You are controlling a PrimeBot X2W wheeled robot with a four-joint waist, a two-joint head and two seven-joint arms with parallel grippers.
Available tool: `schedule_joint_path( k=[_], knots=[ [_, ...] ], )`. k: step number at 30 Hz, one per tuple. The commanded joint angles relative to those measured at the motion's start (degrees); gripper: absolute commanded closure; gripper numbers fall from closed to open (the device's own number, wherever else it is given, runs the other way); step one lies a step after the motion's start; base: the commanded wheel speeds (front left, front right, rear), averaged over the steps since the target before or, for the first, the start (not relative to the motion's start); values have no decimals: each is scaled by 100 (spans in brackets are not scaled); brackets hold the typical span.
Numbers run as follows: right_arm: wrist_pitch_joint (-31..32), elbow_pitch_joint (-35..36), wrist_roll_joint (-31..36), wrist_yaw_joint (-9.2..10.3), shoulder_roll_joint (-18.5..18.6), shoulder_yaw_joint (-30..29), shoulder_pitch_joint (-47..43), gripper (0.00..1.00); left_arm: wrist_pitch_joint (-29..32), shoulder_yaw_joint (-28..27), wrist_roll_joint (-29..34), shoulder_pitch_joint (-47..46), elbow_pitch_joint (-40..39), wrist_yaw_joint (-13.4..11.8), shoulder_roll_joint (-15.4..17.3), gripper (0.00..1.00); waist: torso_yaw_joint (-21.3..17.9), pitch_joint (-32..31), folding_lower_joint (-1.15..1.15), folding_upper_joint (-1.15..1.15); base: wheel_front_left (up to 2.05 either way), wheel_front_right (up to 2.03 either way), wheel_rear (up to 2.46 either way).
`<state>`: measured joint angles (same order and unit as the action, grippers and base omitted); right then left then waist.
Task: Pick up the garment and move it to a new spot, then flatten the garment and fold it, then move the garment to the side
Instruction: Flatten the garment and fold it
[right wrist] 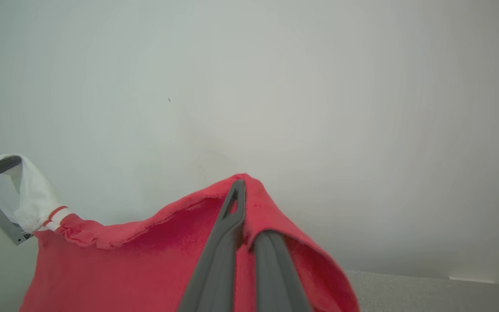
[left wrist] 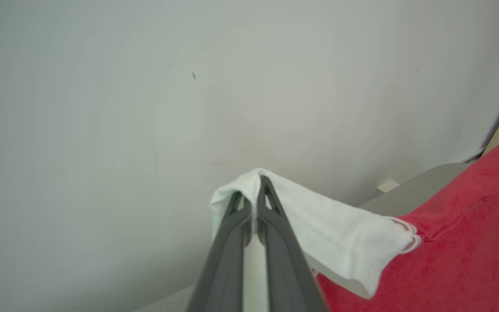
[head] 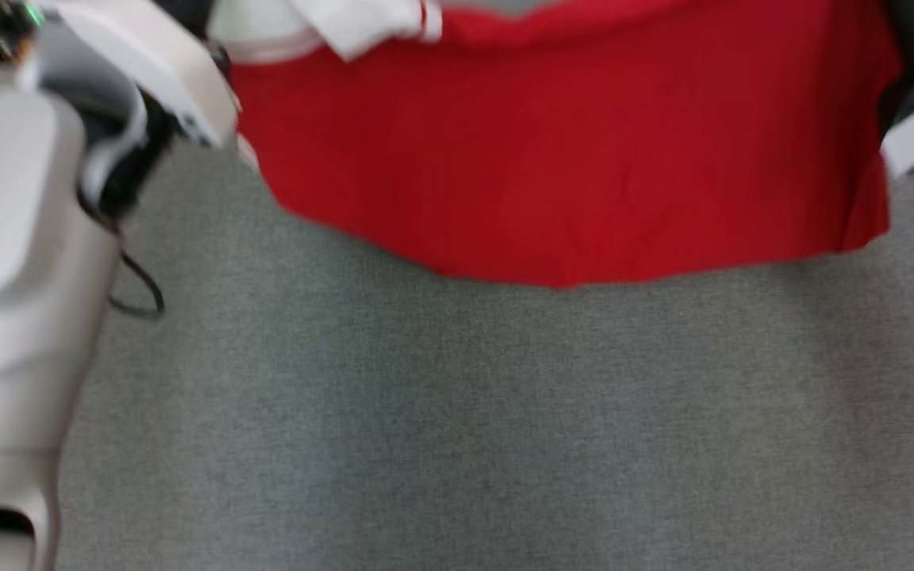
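1. The left pincer (left wrist: 256,190) is clamped tight, its two dark fingers pressed together on the white sleeve (left wrist: 332,229) of the garment (head: 568,159), up at the far left.
2. The right pincer (right wrist: 247,212) is closed too. Red cloth is draped over one finger, and it grips the garment's top edge at the far right.
3. The garment hangs stretched between the two pincers as a broad red panel, with the white sleeve and its thin red stripes at the left corner.
4. In the right wrist view the top edge sags a little between the two grips.
5. The lower hem curves across over the grey worktop (head: 457,436). The head view is blurred, so I cannot tell whether the hem touches the worktop.
6. The left arm's pale forearm (head: 5,277) runs up the near left side, with a thin black cable (head: 140,293) looping off it.
7. A plain pale wall (left wrist: 102,108) stands behind both pincers.
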<state>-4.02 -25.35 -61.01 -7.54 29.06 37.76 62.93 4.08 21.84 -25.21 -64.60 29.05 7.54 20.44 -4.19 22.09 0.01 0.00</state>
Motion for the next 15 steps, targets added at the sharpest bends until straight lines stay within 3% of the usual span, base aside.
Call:
schedule_joint_path(
  k=[1,6,15],
  knots=[
    [-7,-62,-17,13,34,18,172,100,-76,8,26,-194,74,-14,70,100,38,150,-1,0,0,0,0],
    [-215,-547,-274,13,-42,-111,1234,100,-361,225,236,-1439,868,-13,104,100,32,410,-1,0,0,0,0],
    [-485,-1276,-426,13,-188,0,2657,100,-1142,133,328,-3121,2004,-17,-50,100,97,618,-1,0,0,0,0]
  ],
)
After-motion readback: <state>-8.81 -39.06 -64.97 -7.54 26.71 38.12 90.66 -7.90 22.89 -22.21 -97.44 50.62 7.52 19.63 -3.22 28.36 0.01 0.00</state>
